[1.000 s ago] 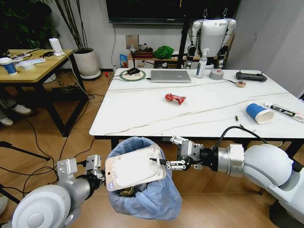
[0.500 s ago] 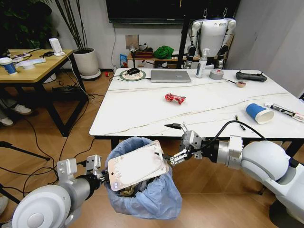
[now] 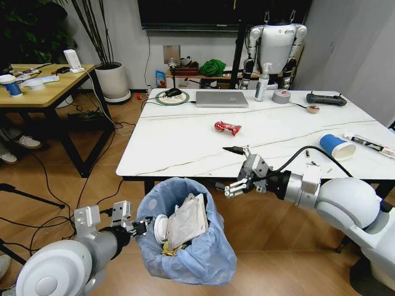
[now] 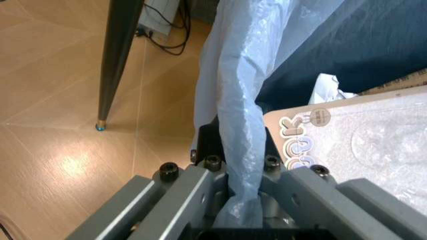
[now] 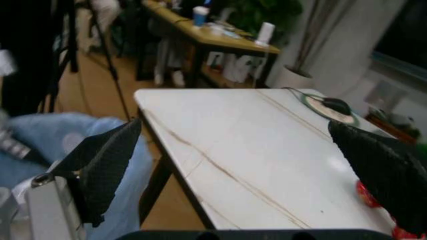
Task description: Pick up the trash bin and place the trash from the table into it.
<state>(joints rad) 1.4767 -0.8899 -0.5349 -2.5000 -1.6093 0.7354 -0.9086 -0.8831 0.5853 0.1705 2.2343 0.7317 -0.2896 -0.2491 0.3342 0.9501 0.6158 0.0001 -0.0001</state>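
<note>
The small round trash bin lined with crinkled light-blue plastic bag (image 3: 185,231) hangs below the near edge of the white marble-look tabletop (image 3: 185,145), held by the left hand (image 3: 137,227), whose fingers are clamped on the bag rim. A flat cream packet (image 3: 185,221) stands on edge inside it. The right hand (image 3: 237,170), fingers spread and empty, hovers at the tabletop's edge. The red crumpled wrapper (image 3: 227,127) and blue paper cup (image 3: 336,147) lie well apart. Since the grip seems mostly on thin film, I judge the bin could slip or tilt as weight is added.
</note>
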